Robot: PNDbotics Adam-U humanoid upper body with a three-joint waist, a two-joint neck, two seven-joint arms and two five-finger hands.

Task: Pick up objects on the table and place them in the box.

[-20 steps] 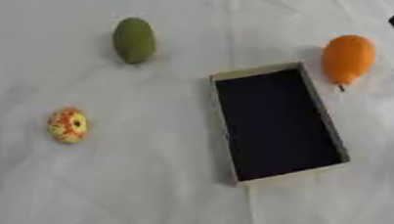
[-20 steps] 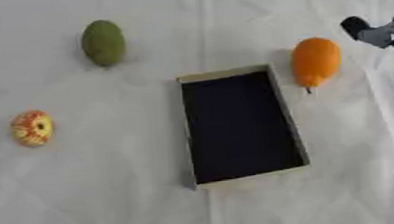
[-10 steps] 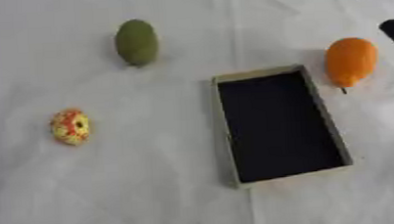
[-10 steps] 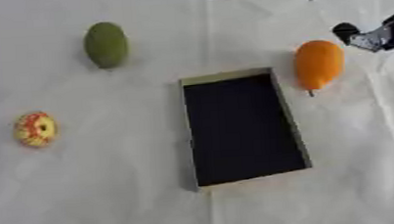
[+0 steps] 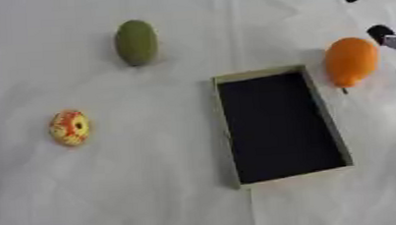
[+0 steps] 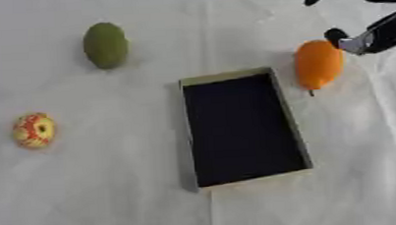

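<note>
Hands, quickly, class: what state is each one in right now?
Left hand: not in view.
Right hand: at the upper right beside the orange fruit, holding nothing; wide open.

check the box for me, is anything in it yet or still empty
Empty. The box shows only its bare dark floor. The orange fruit, green fruit and red-yellow fruit all lie outside it on the white cloth.

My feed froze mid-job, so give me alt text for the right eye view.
The right hand reaches in from the upper right, a fingertip close beside the orange fruit, which lies just right of the empty box. A green fruit lies at upper left and a red-yellow one at left, all on a white cloth.
</note>
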